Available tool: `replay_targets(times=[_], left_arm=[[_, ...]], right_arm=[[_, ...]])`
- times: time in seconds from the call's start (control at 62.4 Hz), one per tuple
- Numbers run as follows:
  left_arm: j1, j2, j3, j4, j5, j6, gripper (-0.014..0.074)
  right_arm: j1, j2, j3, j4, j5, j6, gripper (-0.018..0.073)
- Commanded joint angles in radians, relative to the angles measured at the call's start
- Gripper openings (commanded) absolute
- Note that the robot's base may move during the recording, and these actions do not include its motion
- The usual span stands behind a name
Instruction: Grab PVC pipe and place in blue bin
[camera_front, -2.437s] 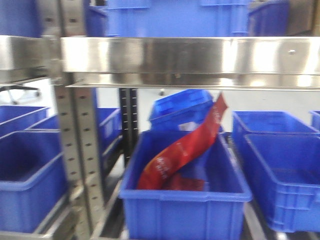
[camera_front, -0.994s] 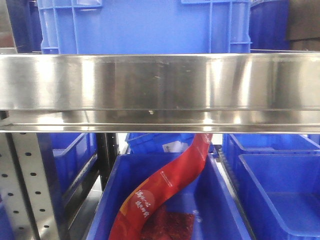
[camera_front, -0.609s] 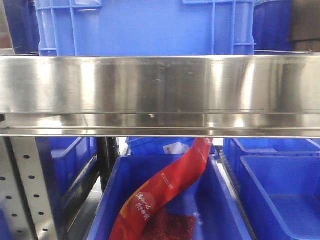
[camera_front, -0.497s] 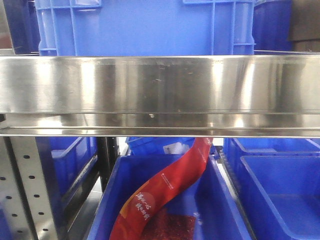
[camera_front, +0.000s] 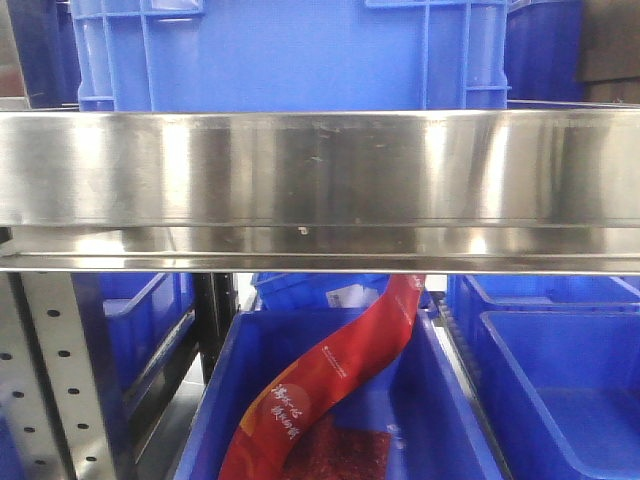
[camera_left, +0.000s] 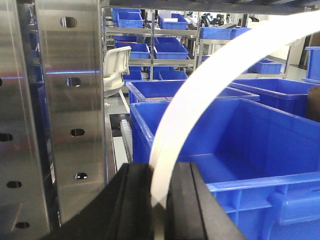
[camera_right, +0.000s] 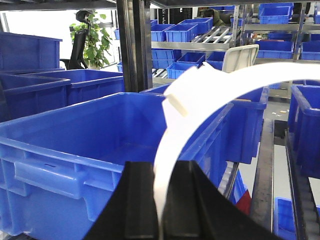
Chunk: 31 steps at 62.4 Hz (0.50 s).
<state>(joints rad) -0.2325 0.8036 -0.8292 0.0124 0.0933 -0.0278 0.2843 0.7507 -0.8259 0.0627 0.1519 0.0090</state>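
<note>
The PVC pipe (camera_left: 200, 95) is a white, bent length that arcs up and to the right out of my left gripper (camera_left: 160, 200), which is shut on it. In the right wrist view the PVC pipe (camera_right: 210, 90) curves up from my right gripper (camera_right: 164, 210), also shut on it, and a cut end shows near the top of the bend. A blue bin (camera_left: 260, 185) lies just beyond the left jaws. Another blue bin (camera_right: 75, 155) sits ahead and left of the right jaws. Neither gripper nor the pipe shows in the front view.
A steel shelf beam (camera_front: 320, 170) fills the middle of the front view, with a blue crate (camera_front: 290, 50) on it. Below, a blue bin (camera_front: 225, 380) holds a red package (camera_front: 330, 380). A perforated steel upright (camera_left: 70, 100) stands close on the left arm's left.
The front view has drawn closer to the shelf beam and risen since 2.4 s ago. Over the last half second nothing has moved.
</note>
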Motion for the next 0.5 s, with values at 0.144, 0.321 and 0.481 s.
replay_targets(times=[0.144, 0.321, 0.481], left_arm=[[0.001, -0.002, 0.001, -0.003, -0.032, -0.002, -0.0111], [0.001, -0.002, 0.001, -0.012, -0.028, -0.002, -0.0111], [0.001, 0.011, -0.017, -0.065, -0.012, -0.002, -0.0111]], right_arm=[[0.002, -0.004, 0.000, 0.000, -0.050, -0.003, -0.0168], [0.002, -0.004, 0.000, 0.001, -0.069, -0.003, -0.0168], [0.012, 0.019, -0.007, 0.004, -0.078, -0.003, -0.0168]])
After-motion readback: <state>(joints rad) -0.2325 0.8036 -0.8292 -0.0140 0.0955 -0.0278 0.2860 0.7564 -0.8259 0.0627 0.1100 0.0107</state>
